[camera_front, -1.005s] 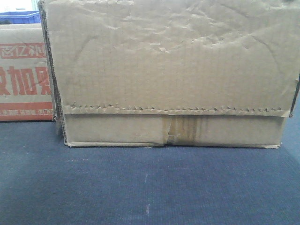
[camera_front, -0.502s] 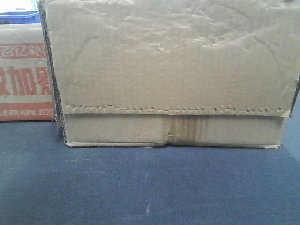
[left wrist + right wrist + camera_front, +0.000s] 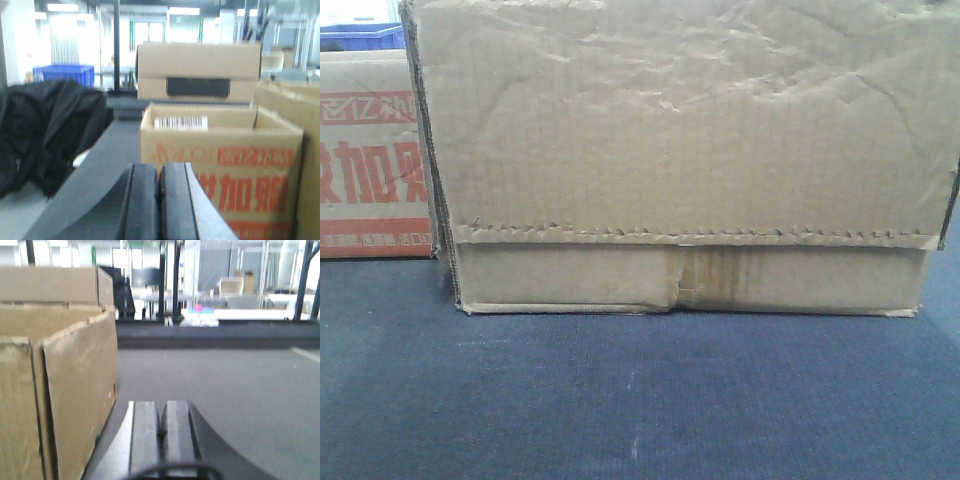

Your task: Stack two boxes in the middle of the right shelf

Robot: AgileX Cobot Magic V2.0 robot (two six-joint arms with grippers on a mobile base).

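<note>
Well, the big brown carton stands on the dark grey table top and fills nearly the whole front view. The pale carton with red print stands close at its left side, partly behind it; whether they touch I cannot tell. A blue bin shows beyond that one. The shelf is in none of the views, so both boxes are not yet stacked.

The left gripper has its two pads pressed together and holds nothing; it points at the printed carton, whose top is open. The right gripper is closed in the same way, also with nothing, and the brown carton is just to its left.

I think the brown carton will handle as light but soft: its wall is wrinkled and the flap edge is torn. It is too wide for one gripper. I would press it between both arms, at the two end walls, low near the folded bottom where the cardboard is stiffer.
</note>
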